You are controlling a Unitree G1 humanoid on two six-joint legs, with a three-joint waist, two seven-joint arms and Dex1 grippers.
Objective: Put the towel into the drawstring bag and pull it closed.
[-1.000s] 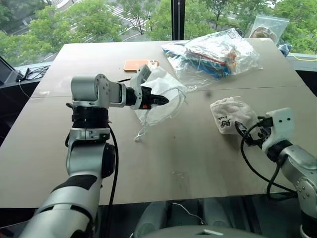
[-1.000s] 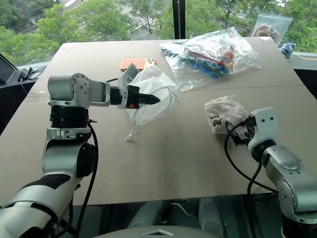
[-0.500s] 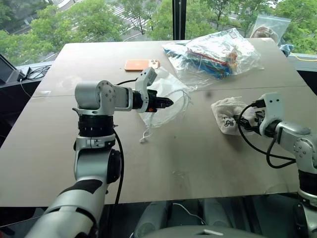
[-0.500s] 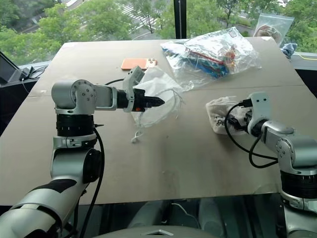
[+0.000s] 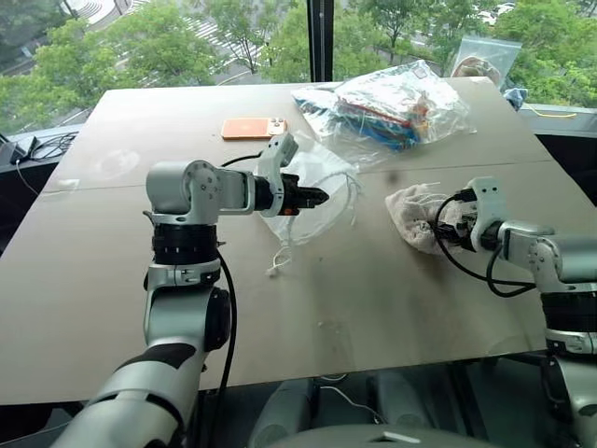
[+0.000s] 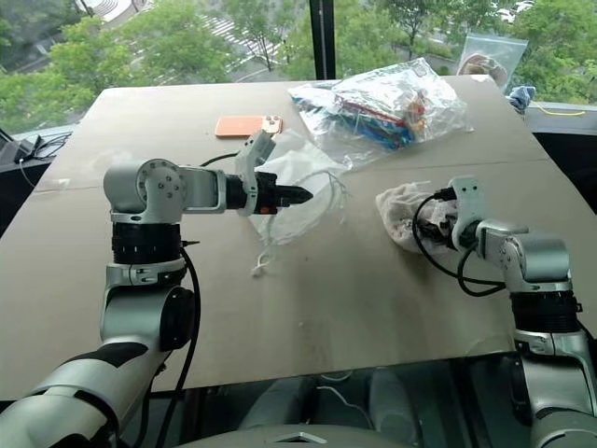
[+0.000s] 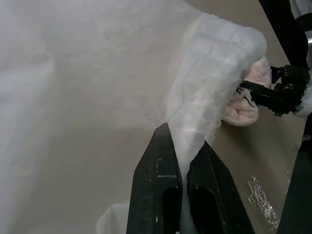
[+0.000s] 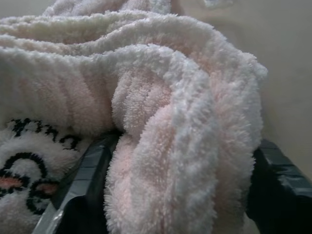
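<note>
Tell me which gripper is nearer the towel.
Right. The right gripper has its fingers around a fold of the towel; the left gripper holds the drawstring bag across the table.

Right end effector [image 8: 175, 161] fingertips buried in towel [image 8: 161, 122] folds — grip unreadable.

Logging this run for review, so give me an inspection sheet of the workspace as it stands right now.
Surface: bare brown table.
Job's things: small white fluffy towel with black print lies on the table; thin translucent white drawstring bag is lifted, cords dangling.
Clutter: clear plastic bag of colourful items; orange phone; second clear bag at the far edge.
Grippers: left gripper shut on the drawstring bag; right gripper straddles a towel fold.
Cables: black cables left of the table.
Surroundings: window, green trees.
</note>
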